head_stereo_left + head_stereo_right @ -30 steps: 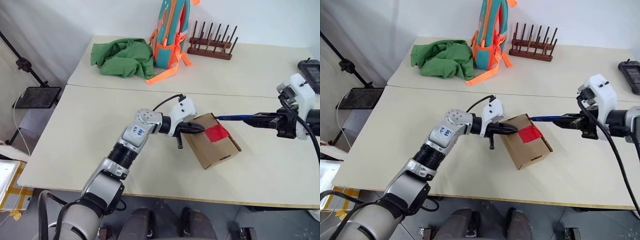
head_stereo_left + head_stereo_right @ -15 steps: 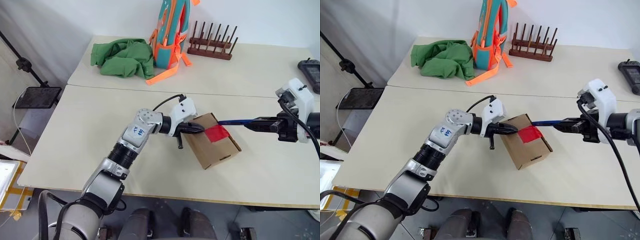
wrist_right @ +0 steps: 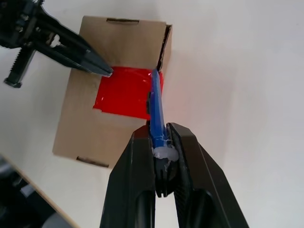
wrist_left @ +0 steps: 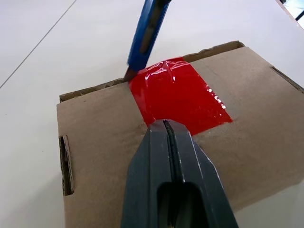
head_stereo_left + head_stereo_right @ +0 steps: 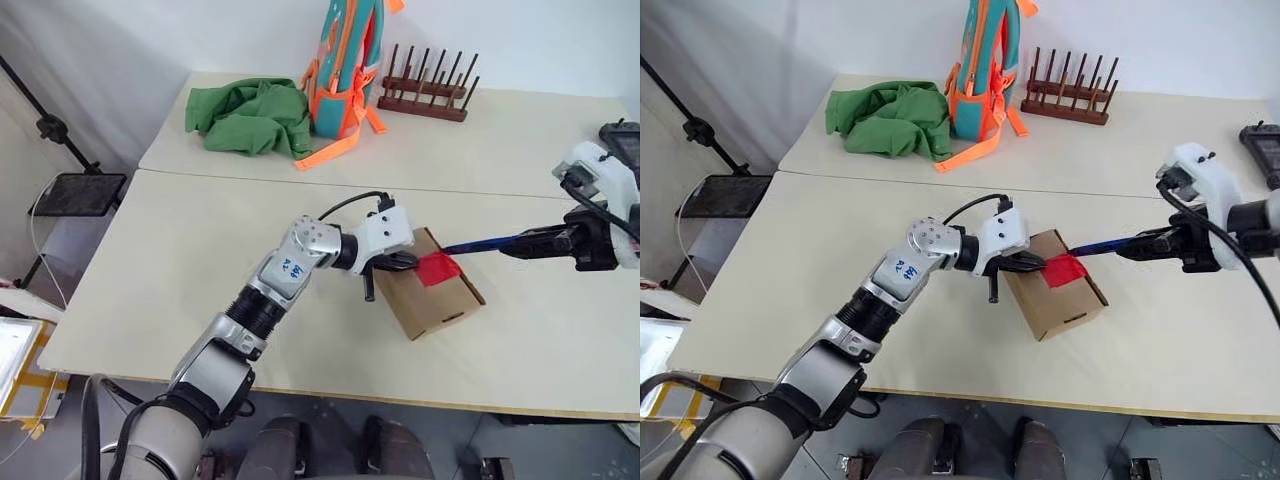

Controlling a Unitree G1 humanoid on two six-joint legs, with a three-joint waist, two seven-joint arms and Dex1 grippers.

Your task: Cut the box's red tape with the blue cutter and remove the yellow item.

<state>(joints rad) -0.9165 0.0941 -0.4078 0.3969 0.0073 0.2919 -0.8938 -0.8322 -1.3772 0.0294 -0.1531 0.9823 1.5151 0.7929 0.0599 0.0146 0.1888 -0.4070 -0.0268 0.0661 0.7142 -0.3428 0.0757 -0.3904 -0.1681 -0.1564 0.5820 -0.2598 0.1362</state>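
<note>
Box [image 5: 432, 287] flat on the bench [image 5: 200, 250], lid up, turned askew to the bench's front edge. Red tape [image 4: 178, 97] across the lid seam, wrinkled and glossy at the end by the box's edge.

Blue cutter [image 3: 156, 111] gripped in the right pincer [image 3: 161, 142], fingers clenched on the handle. Dark tip touching the box's edge right at the end of the red tape, where tape meets the seam. Cutter slanting down toward the box from the box's right side, right pincer well clear of the box.

Left pincer [image 4: 166, 130] clenched, fingers pressed together with nothing between them. Fingertips resting on the lid at the tape's end opposite the cutter tip. Tape thus between left pincer tip and cutter tip.

Yellow item: cannot tell, lid closed.

Beyond the box, on the far half of the bench: green cloth [image 5: 250, 115] bunched up, backpack [image 5: 345, 65] standing just beside the cloth, wooden peg rack [image 5: 425, 90] beside the backpack. Black controller [image 5: 622, 140] at the bench's right edge, behind the right pincer.
</note>
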